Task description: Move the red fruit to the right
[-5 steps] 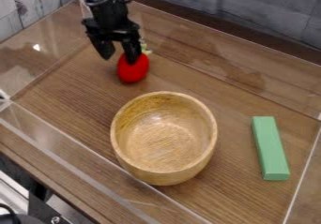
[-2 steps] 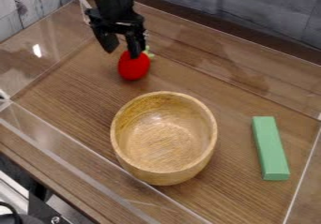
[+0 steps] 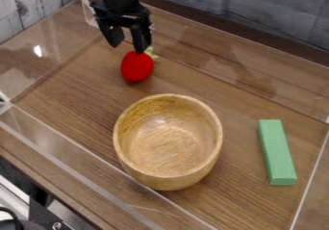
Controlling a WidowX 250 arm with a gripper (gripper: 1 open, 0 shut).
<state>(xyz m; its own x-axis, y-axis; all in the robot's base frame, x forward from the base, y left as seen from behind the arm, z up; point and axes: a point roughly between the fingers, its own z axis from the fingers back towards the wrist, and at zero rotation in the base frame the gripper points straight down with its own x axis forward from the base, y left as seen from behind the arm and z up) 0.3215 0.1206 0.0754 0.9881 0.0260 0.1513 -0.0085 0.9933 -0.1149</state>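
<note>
Grey plank wall runs behind a brown wooden worktop, which has low clear walls along its edges. On the far left part of it lies the red fruit. It is small, round and bright red, with a matte skin and a tiny green top at its upper right side, so it looks like a toy strawberry. It rests on the wood by itself, well apart from the other things.

Just above and behind the fruit hangs the black gripper, pointing nearly straight down. Its jaws stand spread and hold nothing. The tips seem to be a little above the fruit and not touching it, though from this angle I cannot be fully sure of the gap.

Nearer to the camera, in the middle, stands a wooden bowl, much bigger than the fruit and with nothing inside. To the right of the bowl a green block lies flat.
</note>
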